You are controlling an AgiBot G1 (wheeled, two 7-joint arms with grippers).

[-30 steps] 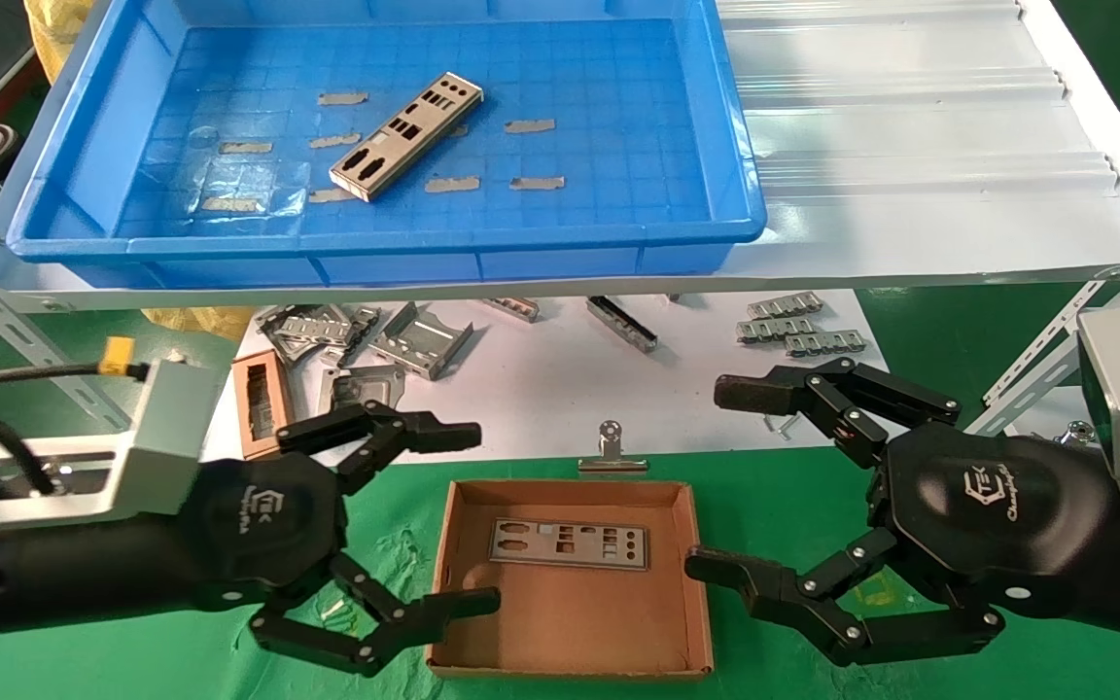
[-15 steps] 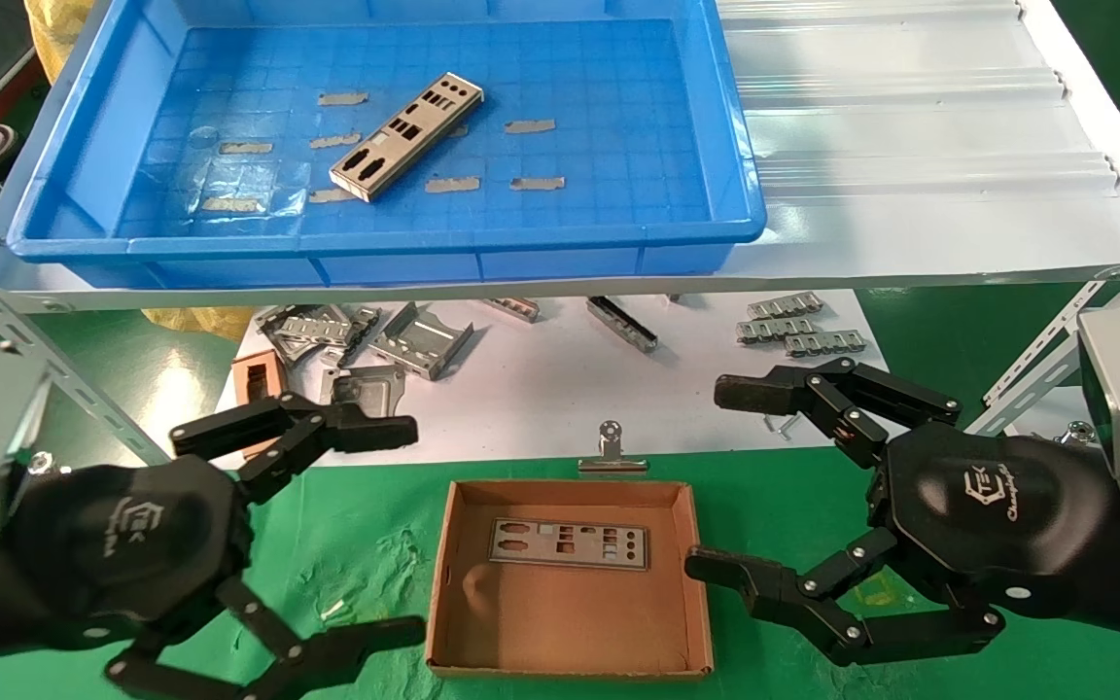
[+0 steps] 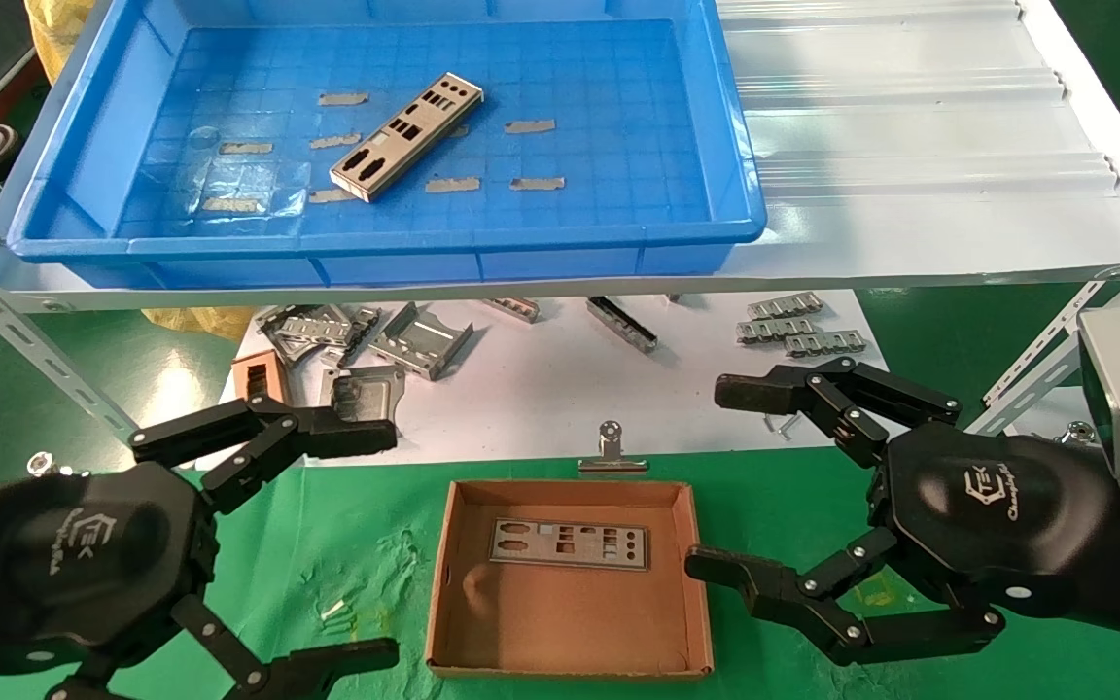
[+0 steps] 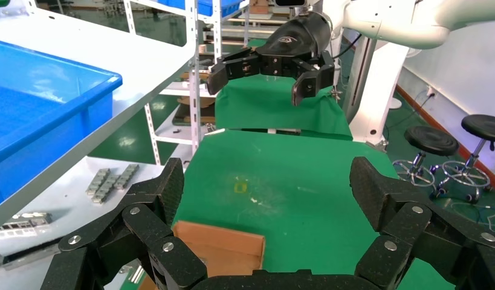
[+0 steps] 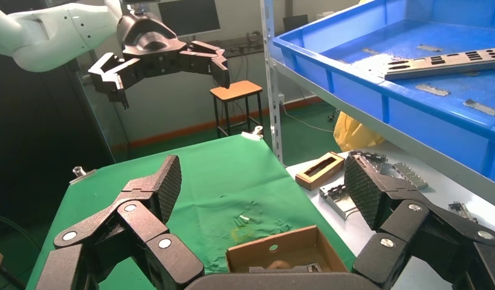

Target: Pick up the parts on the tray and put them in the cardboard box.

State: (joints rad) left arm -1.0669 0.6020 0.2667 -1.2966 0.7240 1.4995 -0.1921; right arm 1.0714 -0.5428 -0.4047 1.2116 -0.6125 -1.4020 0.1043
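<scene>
I see the shallow brown cardboard box on the green cloth, and I use it as my landmark. One thin silver metal plate with cutouts lies flat inside the box, near its far wall. Another silver plate lies slanted on the floor of the big bright-blue plastic tray, which sits on the white shelf well beyond the box.

My left gripper hangs just left of the box, fingers spread wide, holding nothing. My right gripper hangs just right of the box, also spread wide and holding nothing; its lower fingertip is close to the box's right wall.
</scene>
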